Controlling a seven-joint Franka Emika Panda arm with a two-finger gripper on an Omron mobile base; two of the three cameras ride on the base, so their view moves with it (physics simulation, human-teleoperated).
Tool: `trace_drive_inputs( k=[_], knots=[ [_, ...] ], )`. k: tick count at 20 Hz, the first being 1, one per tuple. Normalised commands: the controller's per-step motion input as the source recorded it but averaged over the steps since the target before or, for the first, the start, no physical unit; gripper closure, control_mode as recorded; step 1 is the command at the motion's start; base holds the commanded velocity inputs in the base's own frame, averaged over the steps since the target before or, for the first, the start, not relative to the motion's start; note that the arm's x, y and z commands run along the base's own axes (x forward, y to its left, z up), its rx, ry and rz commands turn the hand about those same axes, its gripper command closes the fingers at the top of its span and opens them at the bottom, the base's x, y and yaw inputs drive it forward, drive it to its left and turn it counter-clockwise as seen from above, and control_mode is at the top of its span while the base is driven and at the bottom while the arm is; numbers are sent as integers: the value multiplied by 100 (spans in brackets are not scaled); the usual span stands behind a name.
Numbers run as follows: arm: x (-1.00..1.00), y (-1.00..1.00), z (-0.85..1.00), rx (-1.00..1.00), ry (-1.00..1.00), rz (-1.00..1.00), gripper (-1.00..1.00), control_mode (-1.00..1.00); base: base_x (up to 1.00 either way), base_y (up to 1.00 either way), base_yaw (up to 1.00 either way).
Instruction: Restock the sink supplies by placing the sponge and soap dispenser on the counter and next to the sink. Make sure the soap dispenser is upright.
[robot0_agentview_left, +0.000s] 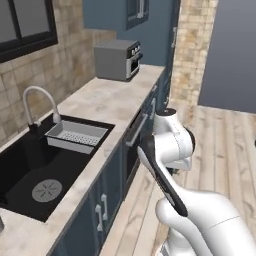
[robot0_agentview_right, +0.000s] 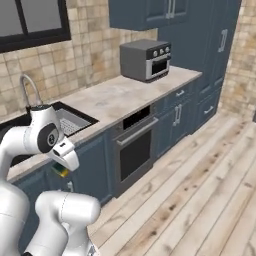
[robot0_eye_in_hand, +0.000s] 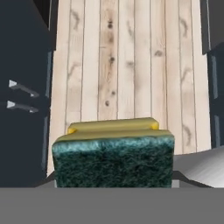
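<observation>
Your jaws hold the sponge, pressed in from both sides; in the hand view its dark green scouring face is toward you and the yellow body shows behind it. The gripper itself hangs low in front of the dark blue cabinets, below the edge of the desk and just out from the sink. In the right base view a small spot of yellow and green peeks out under the white wrist. The hand points down at the wooden floor, so the sponge is off any surface and, by my judgement, is being carried, not yet placed.

The sink is your landmark. A grey drainer tray sits across its far end, with the curved chrome faucet behind the basin by the tiled wall. Beyond the sink's far end the desk runs wide and bare up to a grey toaster oven. That stretch looks like the roomiest landing spot. The front strip between the basin and the desk's edge is narrow, so a sponge set there could slip off either side.

To get there you would need to lift above the desk's thin front edge, which stands between the hand and the sink. I cannot make out the soap dispenser.
</observation>
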Motion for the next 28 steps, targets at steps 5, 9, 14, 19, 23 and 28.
trace_drive_inputs(
  k=[5,9,14,19,23,28],
  knots=[
    [0,0,0,0,0,0,100,100,100,-27,36],
    [0,0,0,0,0,0,100,100,100,-21,41],
    [0,0,0,0,0,0,100,100,100,0,44],
    [0,0,0,0,0,0,100,100,89,-20,43],
    [75,-19,-6,1,19,30,100,-100,21,-8,11],
    [100,-2,-27,3,33,34,100,-100,0,0,0]
  ],
)
